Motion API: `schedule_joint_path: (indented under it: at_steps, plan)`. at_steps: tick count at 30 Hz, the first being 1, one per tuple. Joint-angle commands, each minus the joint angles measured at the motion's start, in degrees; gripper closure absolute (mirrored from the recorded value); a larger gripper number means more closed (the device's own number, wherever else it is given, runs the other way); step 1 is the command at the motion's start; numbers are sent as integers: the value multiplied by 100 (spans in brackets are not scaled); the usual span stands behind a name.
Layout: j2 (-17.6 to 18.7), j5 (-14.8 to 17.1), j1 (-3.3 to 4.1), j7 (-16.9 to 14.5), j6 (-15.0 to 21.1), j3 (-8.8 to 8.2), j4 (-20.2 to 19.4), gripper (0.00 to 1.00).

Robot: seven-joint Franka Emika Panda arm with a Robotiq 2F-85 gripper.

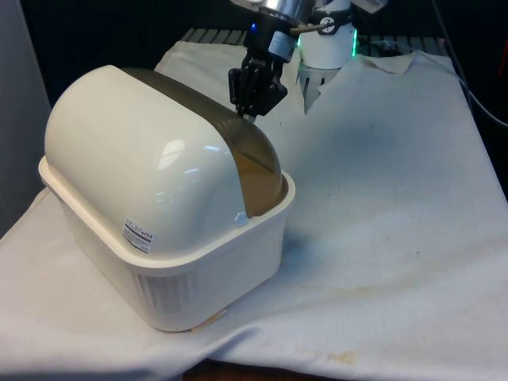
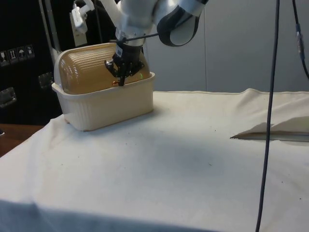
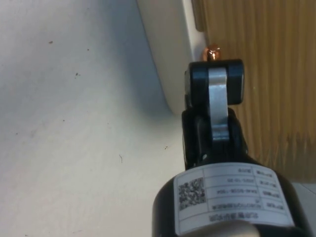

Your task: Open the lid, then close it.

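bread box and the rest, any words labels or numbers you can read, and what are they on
None can be read.
White sticker on the bread box, on the cream back of its hood: a barcode and lines of print, too small to read.
Small pictogram signs on the dark cabinet behind the box: too small to read.
White label on the black cylinder behind the pincer: a QR code and blurred lines of print.

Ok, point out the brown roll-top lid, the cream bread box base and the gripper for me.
brown lid (image 2: 89, 72), side view, its ribbed curved front.
bread box base (image 2: 108, 104), side view, its ribbed wall.
gripper (image 1: 248, 113), front view, its fingertips at the lid.
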Motion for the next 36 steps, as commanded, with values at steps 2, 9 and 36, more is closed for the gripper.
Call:
schedule_joint_path:
  at_steps: [2, 9, 36]
  plan:
    - [11, -189, 115, 223, 23, -183, 120, 100]
    - [-23, -126, 97, 246, 17, -115, 0, 100]
    - [166, -74, 52, 470, 115, -92, 63, 100]
